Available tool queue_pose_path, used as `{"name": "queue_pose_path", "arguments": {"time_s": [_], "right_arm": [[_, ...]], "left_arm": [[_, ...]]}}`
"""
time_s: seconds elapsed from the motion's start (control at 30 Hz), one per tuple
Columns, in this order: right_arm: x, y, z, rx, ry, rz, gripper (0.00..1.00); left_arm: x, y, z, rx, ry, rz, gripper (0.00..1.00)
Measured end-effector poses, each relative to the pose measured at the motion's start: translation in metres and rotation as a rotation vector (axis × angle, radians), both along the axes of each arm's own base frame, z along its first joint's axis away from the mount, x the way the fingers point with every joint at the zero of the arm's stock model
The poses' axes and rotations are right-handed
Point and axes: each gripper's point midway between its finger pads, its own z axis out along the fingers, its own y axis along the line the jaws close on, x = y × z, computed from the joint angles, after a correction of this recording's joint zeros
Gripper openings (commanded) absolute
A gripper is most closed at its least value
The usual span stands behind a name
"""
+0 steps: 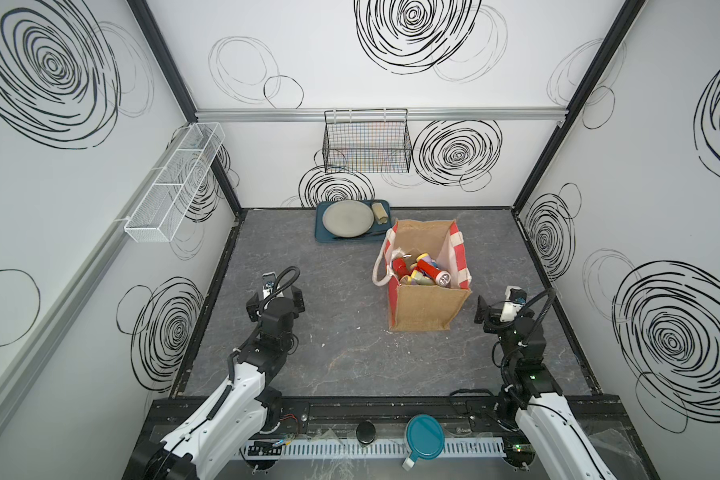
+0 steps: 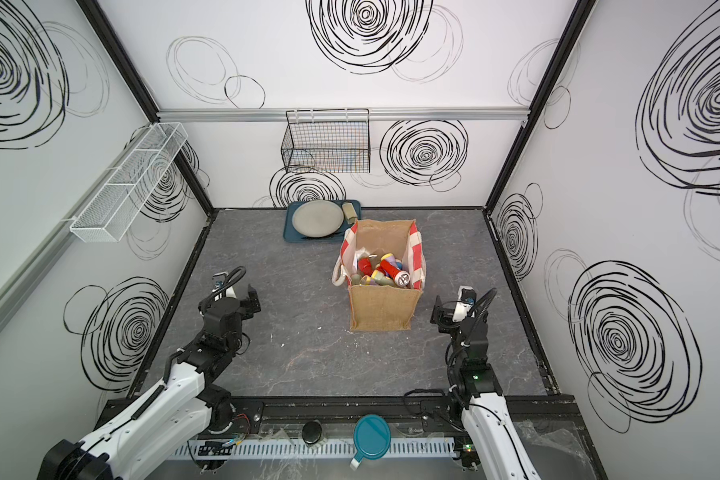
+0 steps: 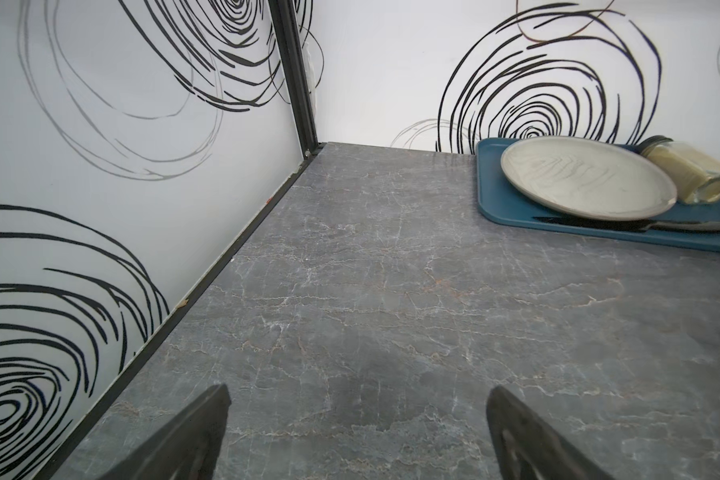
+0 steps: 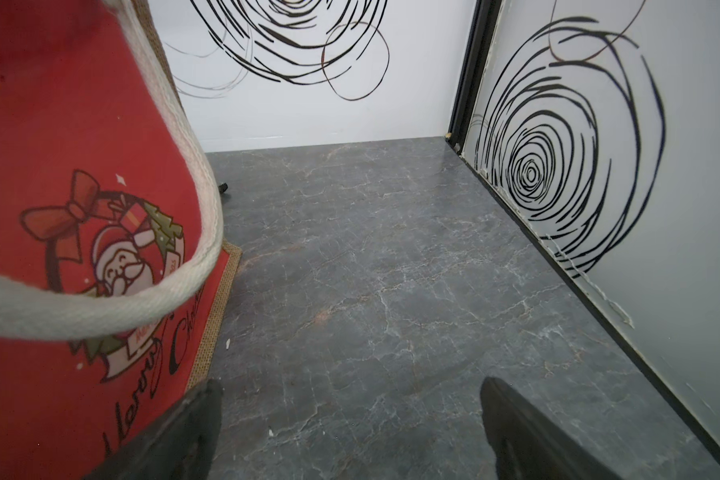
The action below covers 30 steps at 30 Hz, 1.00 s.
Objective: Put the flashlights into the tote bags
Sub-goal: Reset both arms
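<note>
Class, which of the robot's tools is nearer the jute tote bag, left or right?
Right. The right tool hovers open close beside the jute tote bag. The left tool is open farther off across the table, on the bag's opposite side.

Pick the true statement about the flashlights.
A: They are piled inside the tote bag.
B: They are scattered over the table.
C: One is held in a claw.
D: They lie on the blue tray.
A: in a top view the flashlights lie heaped inside the tote bag.

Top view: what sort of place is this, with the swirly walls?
Probably a robotics test booth: left arm and right arm mounted on a rail, swirl-printed wall panels, a marble-look tabletop.
</note>
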Motion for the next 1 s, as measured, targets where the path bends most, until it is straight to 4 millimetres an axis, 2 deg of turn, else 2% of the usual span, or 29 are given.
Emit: {"name": "queue_pose_path", "arguments": {"time_s": [0.17,0.37,0.53,0.67,0.9,1.0], "right_arm": [[0.003,-0.001,0.0,-0.009,-0.009,-0.001,1.0],[0.01,-0.002,-0.017,-0.029,0.056,0.004,1.0],[0.02,-0.008,-0.03,-0.031,0.124,-0.016,1.0],[0.037,-0.011,-0.025,-0.023,0.121,-0.023,1.0],[0.065,-0.016,-0.022,0.004,0.1,-0.021,1.0],[0.079,-0.015,-0.024,0.018,0.103,-0.006,1.0]], "left_arm": [[-0.009,0.007,-0.025,0.029,0.01,0.009,0.99],[0.005,0.004,-0.034,0.044,0.021,-0.002,0.99],[0.019,0.003,-0.034,0.051,-0.001,-0.02,0.99],[0.033,0.004,-0.032,0.053,-0.028,-0.033,0.99],[0.062,0.002,-0.017,0.052,-0.11,-0.068,0.99],[0.069,0.003,-0.022,0.049,-0.123,-0.073,0.99]]}}
